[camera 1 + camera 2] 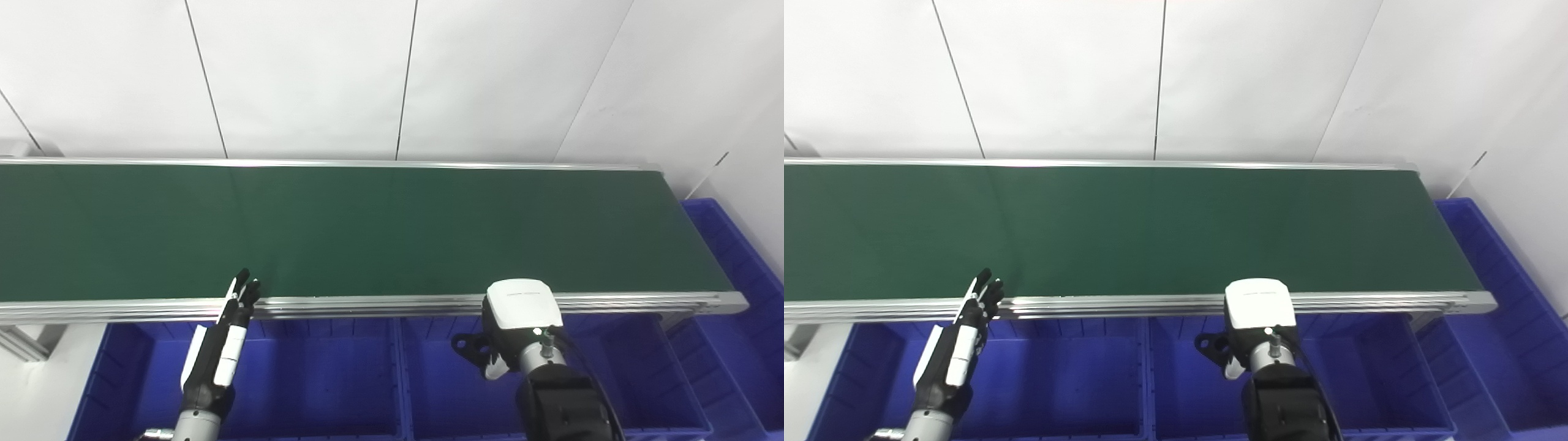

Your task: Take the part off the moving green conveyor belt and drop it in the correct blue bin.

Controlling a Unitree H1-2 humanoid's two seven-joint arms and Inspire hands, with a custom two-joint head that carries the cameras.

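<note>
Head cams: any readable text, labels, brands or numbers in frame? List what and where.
No text can be read.
Right hand: a faint line of small grey print on its white back cover, too small and blurred to read.
Green conveyor belt, blue bins, left hand and the white wall panels: no writing, labels or numbers visible.

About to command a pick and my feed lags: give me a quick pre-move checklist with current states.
1. Part on the green conveyor belt: not ok, none in view.
2. Left hand free: ok, fingers straight, holding nothing, at the belt's near rail.
3. Right hand free: cannot tell, fingers hidden beneath its white back.
4. Blue bins under both hands: ok, no contents seen.
5. Belt moving: cannot tell.
</note>
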